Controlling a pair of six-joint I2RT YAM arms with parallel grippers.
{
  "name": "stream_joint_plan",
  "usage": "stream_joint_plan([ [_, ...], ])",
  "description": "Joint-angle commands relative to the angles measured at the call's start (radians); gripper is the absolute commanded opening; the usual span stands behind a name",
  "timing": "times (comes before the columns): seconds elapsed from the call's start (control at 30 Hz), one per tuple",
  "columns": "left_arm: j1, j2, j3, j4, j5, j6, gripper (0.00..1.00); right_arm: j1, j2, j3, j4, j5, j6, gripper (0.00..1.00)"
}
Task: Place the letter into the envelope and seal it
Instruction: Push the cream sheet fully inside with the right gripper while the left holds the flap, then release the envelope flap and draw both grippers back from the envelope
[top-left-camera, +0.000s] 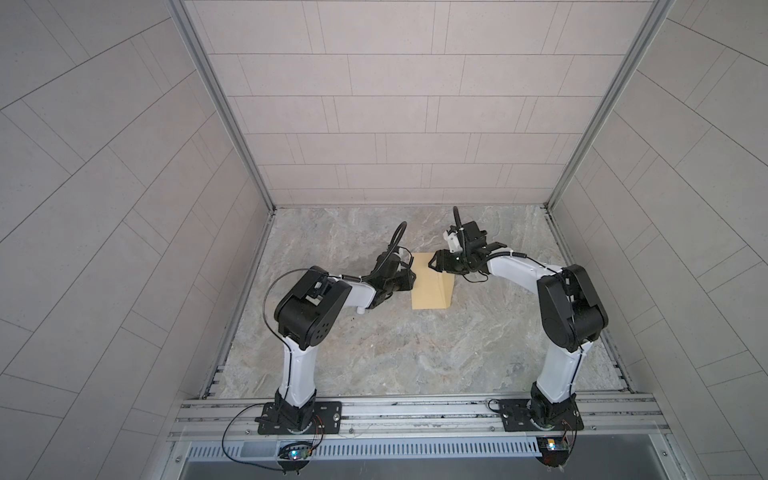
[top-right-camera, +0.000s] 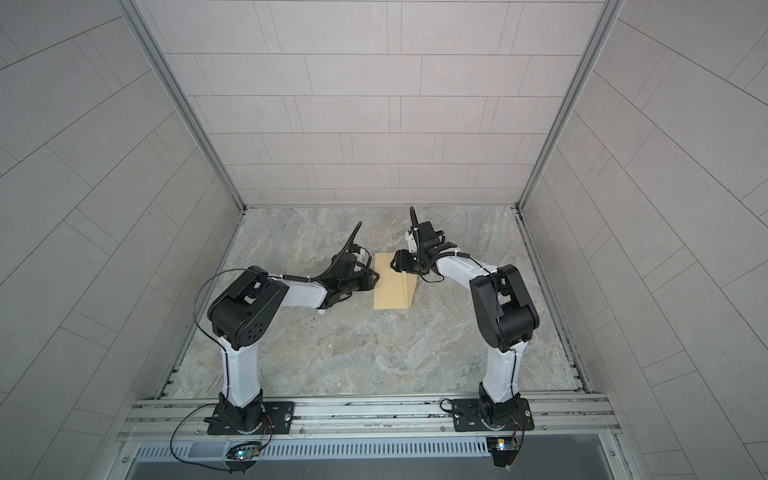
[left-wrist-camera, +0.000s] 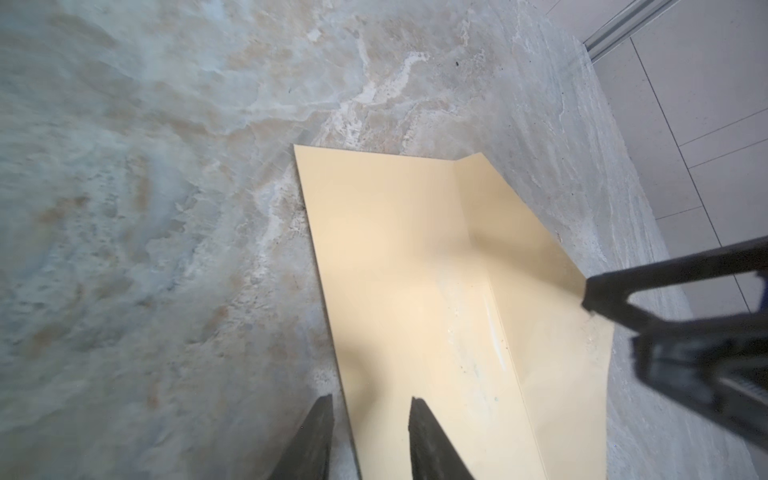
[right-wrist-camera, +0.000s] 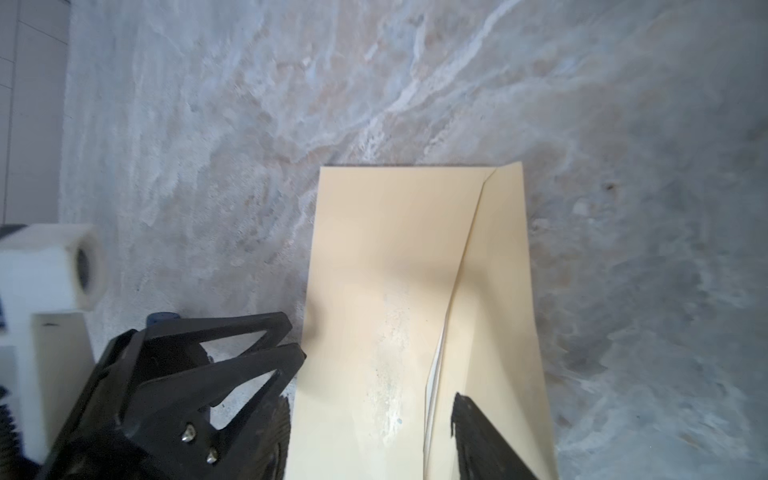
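Note:
The yellow-tan envelope (top-left-camera: 428, 291) (top-right-camera: 388, 291) lies flat mid-table, its flap (top-left-camera: 448, 291) (right-wrist-camera: 498, 291) standing up along the right long edge. My left gripper (top-left-camera: 412, 275) (left-wrist-camera: 372, 398) is low at the envelope's left edge and open: one finger over the table, one over the paper. My right gripper (top-left-camera: 433, 264) (right-wrist-camera: 372, 397) is open at the far end, one finger beside the body and the other against the flap's inner face. A thin pale edge (right-wrist-camera: 433, 374) shows in the envelope's mouth; I cannot tell whether it is the letter, which is otherwise hidden.
The marbled tabletop (top-left-camera: 395, 353) is boxed in by tiled walls on three sides, with an aluminium rail (top-left-camera: 415, 411) holding both arm bases at the front. The two grippers are apart, the left at the envelope's left edge and the right at its far right end.

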Motion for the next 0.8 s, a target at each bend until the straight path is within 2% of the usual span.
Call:
stream_joint_plan([
  [0.0, 0.002, -0.081, -0.008, -0.024, -0.021, 0.037, 0.39, -0.003, -0.091, -0.027, -0.018, 0.025, -0.016, 0.63],
  [0.43, 0.004, -0.384, -0.062, -0.162, -0.121, 0.186, 0.53, -0.032, -0.358, -0.142, -0.037, 0.065, -0.107, 0.63],
  [0.47, 0.004, -0.417, -0.066, -0.187, -0.135, 0.206, 0.54, -0.034, -0.377, -0.153, -0.037, 0.073, -0.105, 0.70],
  [0.63, 0.007, -0.558, -0.112, -0.263, -0.204, 0.291, 0.59, -0.040, -0.465, -0.227, 0.013, 0.109, -0.112, 0.71],
  [0.77, 0.008, -0.649, -0.144, -0.293, -0.224, 0.299, 0.62, -0.041, -0.542, -0.301, 0.067, 0.128, -0.097, 0.84],
])
